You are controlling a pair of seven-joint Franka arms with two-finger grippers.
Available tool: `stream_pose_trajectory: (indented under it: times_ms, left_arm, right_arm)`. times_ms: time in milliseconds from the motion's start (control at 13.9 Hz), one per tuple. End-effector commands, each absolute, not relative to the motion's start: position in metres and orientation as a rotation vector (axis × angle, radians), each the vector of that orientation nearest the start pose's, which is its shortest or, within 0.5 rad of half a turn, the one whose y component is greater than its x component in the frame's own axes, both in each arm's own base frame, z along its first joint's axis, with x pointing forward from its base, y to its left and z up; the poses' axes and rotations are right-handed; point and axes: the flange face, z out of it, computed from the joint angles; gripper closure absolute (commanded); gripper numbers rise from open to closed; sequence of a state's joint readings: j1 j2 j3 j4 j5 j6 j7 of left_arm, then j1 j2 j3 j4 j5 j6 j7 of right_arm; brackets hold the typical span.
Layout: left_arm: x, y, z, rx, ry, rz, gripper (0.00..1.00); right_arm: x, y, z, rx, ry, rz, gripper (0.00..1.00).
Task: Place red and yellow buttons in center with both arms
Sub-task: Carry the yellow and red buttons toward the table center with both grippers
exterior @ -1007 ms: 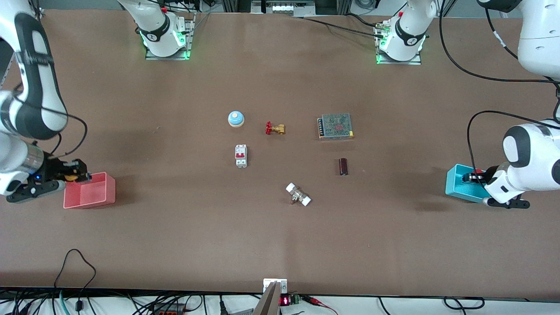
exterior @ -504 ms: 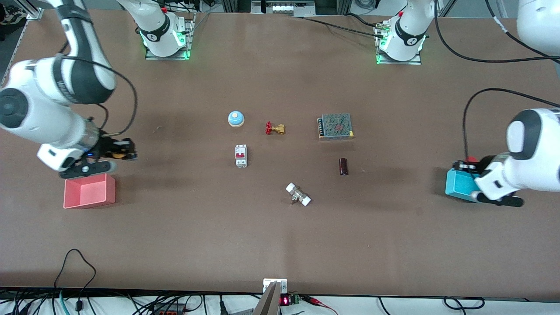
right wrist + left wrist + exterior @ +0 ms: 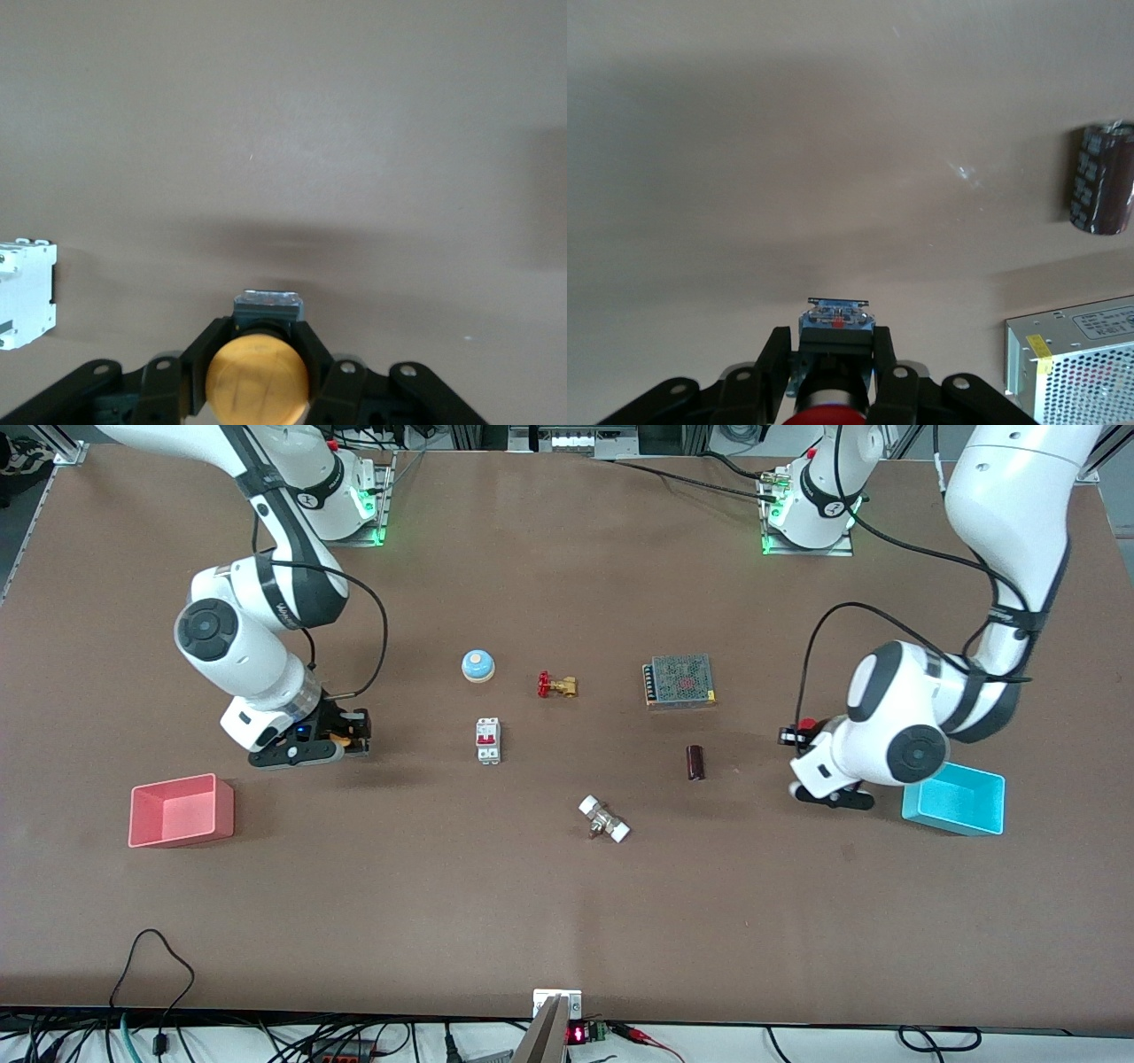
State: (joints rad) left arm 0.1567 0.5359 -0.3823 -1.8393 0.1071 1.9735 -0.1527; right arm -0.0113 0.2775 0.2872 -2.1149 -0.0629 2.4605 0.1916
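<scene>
My left gripper (image 3: 791,736) is shut on the red button (image 3: 803,731) and holds it over bare tabletop between the cyan bin (image 3: 955,801) and a dark cylinder (image 3: 695,763). In the left wrist view the fingers (image 3: 772,354) clamp the button's black body (image 3: 833,329), with the red cap at the frame's edge. My right gripper (image 3: 356,726) is shut on the yellow button (image 3: 339,735), over bare tabletop between the pink bin (image 3: 182,810) and a white breaker (image 3: 488,740). The right wrist view shows the orange-yellow cap (image 3: 257,381) between the fingers (image 3: 200,347).
Around the table's middle lie a blue-and-white dome (image 3: 477,665), a brass valve with a red handle (image 3: 556,685), a mesh-topped metal box (image 3: 679,680) and a white-ended fitting (image 3: 604,819). The box (image 3: 1076,363) and cylinder (image 3: 1101,177) show in the left wrist view.
Both arms have swung from their bins toward the table's middle. The left carries the red button away from the cyan bin, the right the yellow button away from the pink bin.
</scene>
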Motion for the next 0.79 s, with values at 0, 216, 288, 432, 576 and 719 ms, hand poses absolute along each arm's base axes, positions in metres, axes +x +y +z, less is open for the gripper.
stream_pose_trajectory:
  times_ms: [0,216,288,432,576,719]
  left_arm:
    - [0.554,-0.119,0.214,-3.13,0.167,0.491,0.85]
    - [0.544,-0.124,0.199,-3.147,0.1,0.44,0.47]
    - [0.546,-0.123,0.201,-3.148,0.103,0.435,0.0]
    - [0.552,-0.121,0.21,-3.138,0.089,0.452,0.0]
    - [0.568,-0.117,0.24,-3.115,0.077,0.487,0.0]
    - [0.59,-0.112,0.29,-3.091,0.06,0.498,0.0]
  right_arm:
    - [0.552,0.171,0.278,-3.071,-0.188,-0.124,0.63]
    - [0.546,0.188,0.25,-3.061,-0.241,-0.078,0.63]
    - [0.546,0.191,0.243,-3.058,-0.244,-0.065,0.63]
    - [0.545,0.195,0.231,-3.059,-0.274,-0.057,0.62]
    - [0.545,0.196,0.221,-3.061,-0.298,-0.053,0.61]
    - [0.544,0.197,0.213,-3.058,-0.296,-0.042,0.6]
